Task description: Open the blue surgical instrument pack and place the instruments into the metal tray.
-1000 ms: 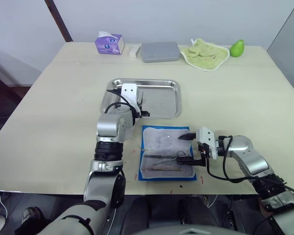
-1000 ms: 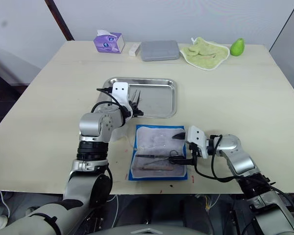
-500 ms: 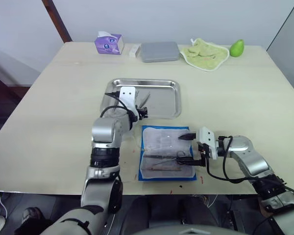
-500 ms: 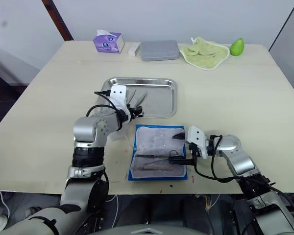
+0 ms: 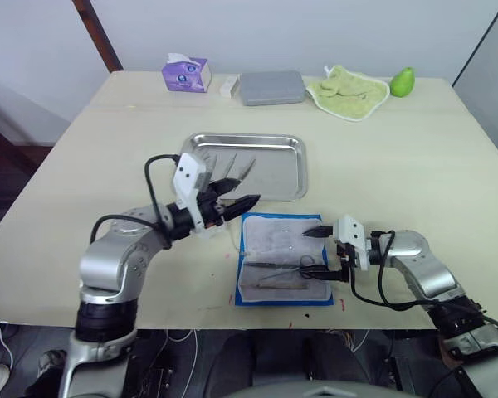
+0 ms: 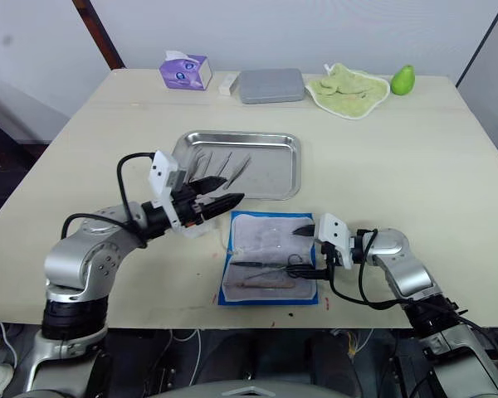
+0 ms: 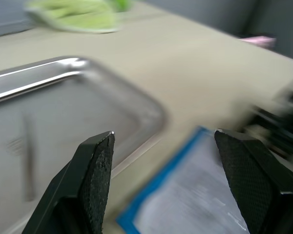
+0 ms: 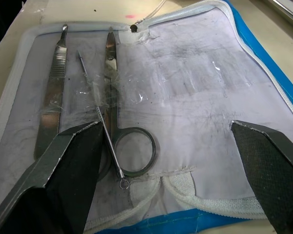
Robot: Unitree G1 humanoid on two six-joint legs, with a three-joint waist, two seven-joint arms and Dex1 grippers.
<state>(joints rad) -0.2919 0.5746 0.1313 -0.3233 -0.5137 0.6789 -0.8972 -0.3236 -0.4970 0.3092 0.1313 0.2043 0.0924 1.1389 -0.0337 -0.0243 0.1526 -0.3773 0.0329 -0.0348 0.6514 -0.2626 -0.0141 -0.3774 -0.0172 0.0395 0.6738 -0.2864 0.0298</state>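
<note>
While the blue surgical instrument pack (image 5: 284, 259) is already lying open flat near the front edge of the table (image 5: 415, 157), I'd call this job maybe halfway. A few of the instruments are in the metal tray (image 5: 278, 170) already, thin tools (image 6: 224, 168) lying toward its left side, and the tray sits just behind the pack. Left in the pack: scissors (image 8: 118, 126), a flat handled tool (image 8: 52, 97) beside them and a thin probe-like thing (image 8: 100, 124) lying across the scissors.

My left gripper (image 5: 236, 201) hangs between tray and pack, fingers spread with nothing between them. My right gripper (image 5: 328, 253) sits at the pack's right edge, spread wide and empty too, lined up on the scissors' ring end.

Hard to say exactly how many tools are in the tray, the left wrist view is smeared and they blur together in the head views. Can't tell either whether the remaining tools are tucked under a clear film or strap, looks like it though
</note>
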